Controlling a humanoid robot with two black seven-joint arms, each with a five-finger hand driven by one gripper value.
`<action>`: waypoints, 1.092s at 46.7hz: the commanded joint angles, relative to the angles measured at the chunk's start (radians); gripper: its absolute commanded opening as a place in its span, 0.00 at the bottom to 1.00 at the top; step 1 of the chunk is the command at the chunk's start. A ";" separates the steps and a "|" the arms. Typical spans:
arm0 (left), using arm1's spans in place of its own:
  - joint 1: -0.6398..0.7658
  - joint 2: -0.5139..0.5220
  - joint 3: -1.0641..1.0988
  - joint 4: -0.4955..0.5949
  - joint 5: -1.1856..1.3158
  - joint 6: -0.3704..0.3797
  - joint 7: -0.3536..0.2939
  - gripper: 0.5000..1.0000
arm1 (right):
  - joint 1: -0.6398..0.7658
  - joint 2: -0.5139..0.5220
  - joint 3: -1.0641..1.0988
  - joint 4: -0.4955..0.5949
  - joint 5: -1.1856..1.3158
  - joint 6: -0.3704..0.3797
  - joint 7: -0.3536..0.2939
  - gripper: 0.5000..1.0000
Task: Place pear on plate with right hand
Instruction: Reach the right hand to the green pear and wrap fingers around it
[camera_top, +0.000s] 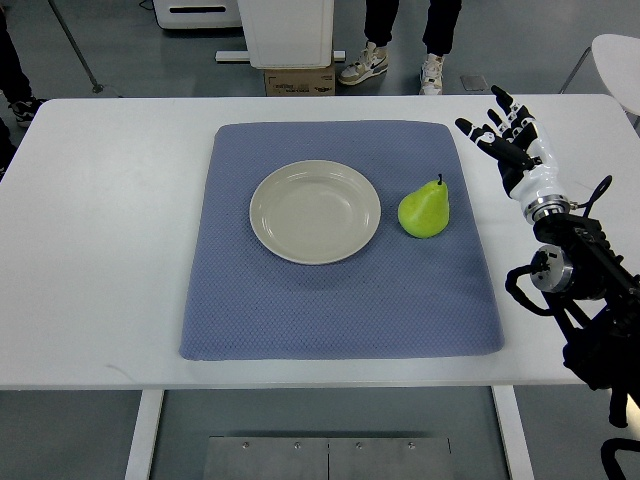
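- Entering from the lower right of the frame: right arm, black links and cables, reaching up along the right edge above the white table.
- Mat: blue-grey, textured, roughly square, lying flat across the centre of the table.
- Plate: round, cream, shallow, bare; sits on the mat a little left of centre.
- Pear: yellow-green, upright, dark stem pointing up; stands on the mat just beside the plate's right rim, apart from it.
- Right hand: white and black, upper right of frame, over bare tabletop just past the mat's right upper corner; fingers spread, holding nothing; well apart from the pear.
- Upper edge, beyond the table: grey floor, a white cabinet base with a cardboard box under it, a person's two sneakers.
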 joint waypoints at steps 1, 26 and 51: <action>0.000 0.000 0.000 0.000 0.000 0.000 0.000 1.00 | -0.011 -0.018 -0.023 0.001 -0.002 0.003 0.012 0.99; 0.000 0.000 0.000 0.000 0.000 0.000 0.000 1.00 | -0.060 -0.087 -0.198 0.011 -0.013 0.080 0.203 0.99; 0.000 0.000 0.000 0.000 0.000 0.000 0.000 1.00 | -0.069 -0.090 -0.326 0.001 -0.056 0.091 0.239 0.98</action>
